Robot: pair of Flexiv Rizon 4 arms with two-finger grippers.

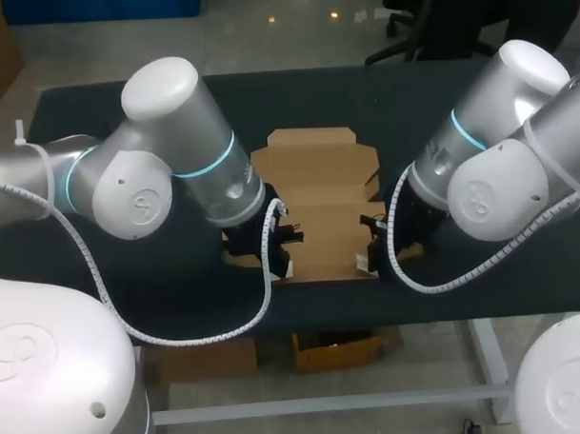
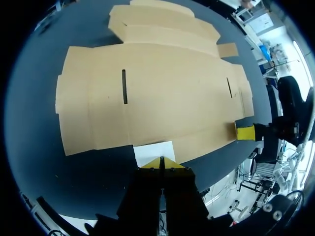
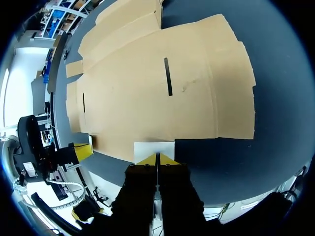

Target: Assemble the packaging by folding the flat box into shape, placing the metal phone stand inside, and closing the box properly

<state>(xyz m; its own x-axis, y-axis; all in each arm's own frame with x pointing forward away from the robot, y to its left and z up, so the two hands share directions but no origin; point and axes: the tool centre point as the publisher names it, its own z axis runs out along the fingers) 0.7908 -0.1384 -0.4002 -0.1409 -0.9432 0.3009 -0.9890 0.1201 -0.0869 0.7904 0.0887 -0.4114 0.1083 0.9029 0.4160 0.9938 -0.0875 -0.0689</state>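
Jaws on both sides are sitting closed: the left gripper [image 2: 161,164] is showing its two yellow tips pressed together with only a thin line between them, and the right gripper [image 3: 157,160] is looking the same. Each one is pointing at a small white tab [image 2: 155,151] right at its fingertips, at the near edge of the cardboard; I cannot tell whether the tips are actually pinching it or just touching. The flat box [image 1: 318,206] is lying unfolded in the centre of the frame in the head view, on the dark table [image 1: 105,119], flaps spread out, top flap reaching toward the upper middle. The left arm [image 1: 165,174] is coming in from the left of the frame and the right arm [image 1: 497,153] from the right, both wrists angling down to the lower corners of the cardboard, one at each side. In the left wrist view the sheet is spreading ahead of the fingers with a dark slot [image 2: 124,86] cut in it, and the other arm's yellow tip is showing at the far corner of the same edge. The right wrist view is mirroring this.
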